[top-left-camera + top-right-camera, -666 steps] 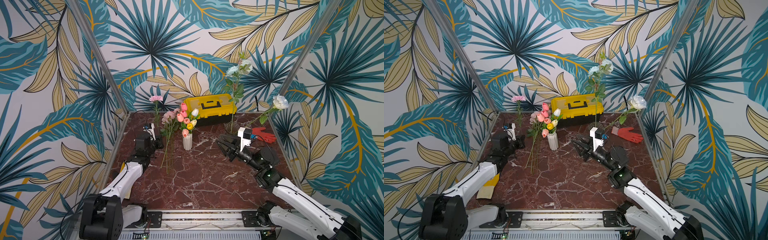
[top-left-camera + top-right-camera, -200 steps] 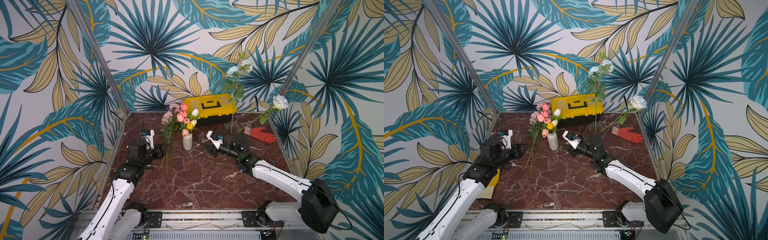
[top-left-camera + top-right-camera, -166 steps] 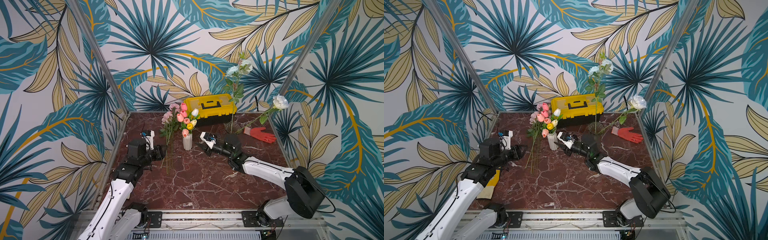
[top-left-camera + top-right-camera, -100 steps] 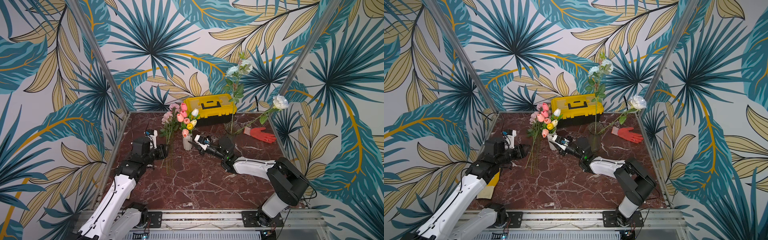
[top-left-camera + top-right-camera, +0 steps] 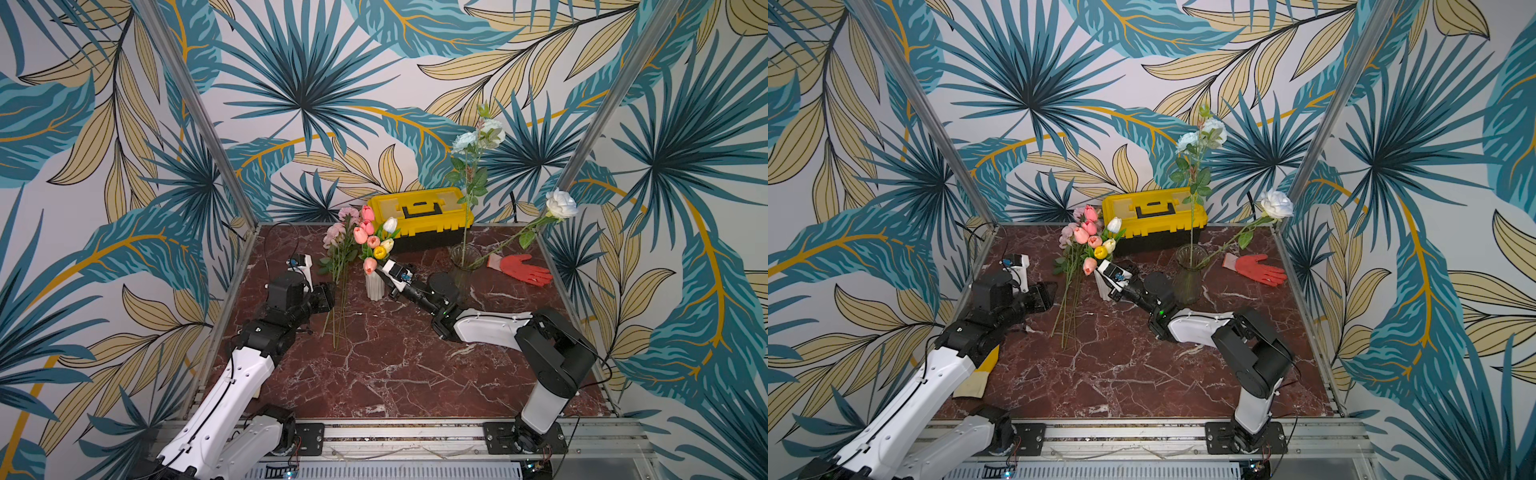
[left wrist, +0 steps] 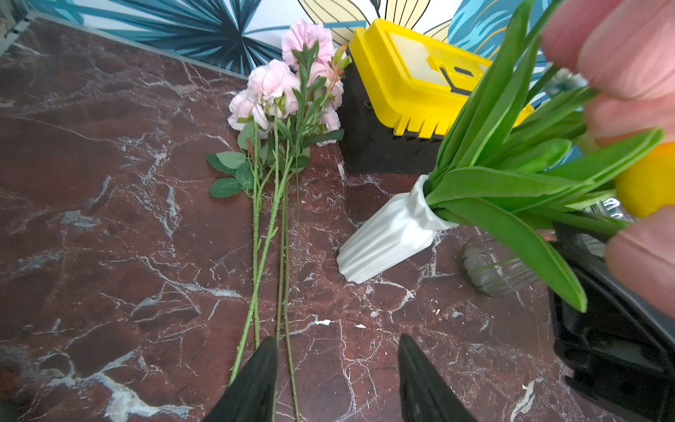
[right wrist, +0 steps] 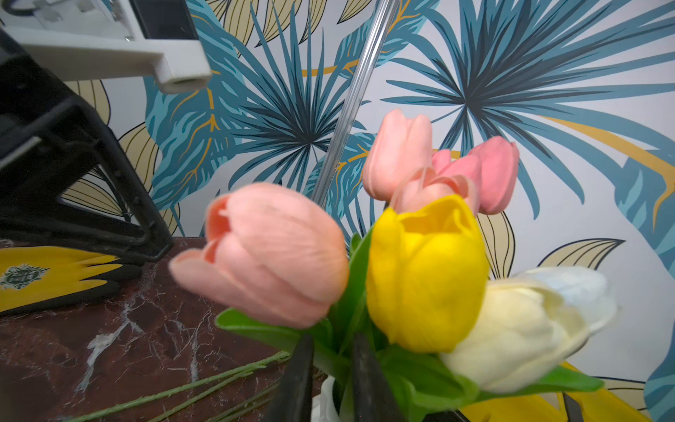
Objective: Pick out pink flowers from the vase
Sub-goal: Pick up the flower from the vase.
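Left end effector (image 6: 336, 339): fingers about half open, green stems and desk (image 6: 109, 219) seen between them, held well above the surface. Loose pink flowers (image 6: 277, 84) lie flat on the desk straight ahead of it. Their pale blooms are at the far end, just beside the yellow toolbox (image 6: 412, 84), and the green stems run back toward the fingers. The stem ends reach as far as one fingertip and pass on either side of it, well below it. In both top views this bundle lies between the two end effectors, just beside the left one and apart from the right. Right end effector (image 7: 330, 380): fingers drawn nearly together, leaving a narrow gap. Green tulip leaves and stems fill that gap just above the mouth of the white vase (image 7: 327, 402). Whether the fingers actually press on a stem cannot be told, since leaves and blooms block the view. Pink tulips (image 7: 263, 252) stand in that vase, directly above and ahead of the right fingers, with one large bloom nearest and others behind. A yellow tulip (image 7: 423, 270) and a white tulip (image 7: 529, 321) crowd beside them in the same vase. In a top view the white vase stands between the right end effector and the loose bundle. Behind the right wrist is a glass vase (image 5: 464, 255) holding tall pale blue flowers (image 5: 465, 139) and a leaning white rose (image 5: 561, 203). A red glove (image 5: 521, 268) lies on the desk beyond it.
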### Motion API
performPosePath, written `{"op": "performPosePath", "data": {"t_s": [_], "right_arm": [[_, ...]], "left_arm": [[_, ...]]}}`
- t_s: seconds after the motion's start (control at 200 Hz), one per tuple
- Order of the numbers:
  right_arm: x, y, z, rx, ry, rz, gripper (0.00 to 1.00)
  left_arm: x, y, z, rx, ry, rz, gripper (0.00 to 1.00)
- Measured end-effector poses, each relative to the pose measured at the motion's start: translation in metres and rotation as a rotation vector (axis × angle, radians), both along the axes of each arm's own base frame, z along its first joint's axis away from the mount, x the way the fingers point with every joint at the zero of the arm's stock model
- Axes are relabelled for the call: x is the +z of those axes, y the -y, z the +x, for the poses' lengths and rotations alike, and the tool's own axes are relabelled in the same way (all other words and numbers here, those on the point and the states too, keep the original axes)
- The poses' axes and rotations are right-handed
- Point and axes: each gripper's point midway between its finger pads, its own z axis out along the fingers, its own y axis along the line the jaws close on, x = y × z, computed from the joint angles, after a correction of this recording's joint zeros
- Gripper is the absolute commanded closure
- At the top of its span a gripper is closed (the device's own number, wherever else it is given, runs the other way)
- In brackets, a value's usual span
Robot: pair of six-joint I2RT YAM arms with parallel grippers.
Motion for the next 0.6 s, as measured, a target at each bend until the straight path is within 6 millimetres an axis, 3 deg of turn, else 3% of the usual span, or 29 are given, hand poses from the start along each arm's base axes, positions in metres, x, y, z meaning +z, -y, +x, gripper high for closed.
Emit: {"op": "performPosePath", "data": {"t_s": [0.17,0.601], "right_arm": [[-0.001,-0.003,0.011,-0.029,-0.001,0.006,0.79],[0.002,-0.014,0.019,-0.008,-0.009,0.027,0.79]], "left_arm": [[0.006,0.000,0.000,0.002,0.024,-0.005,0.46],[0.003,0.004,-0.002,-0.011,0.025,-0.005,0.46]]}}
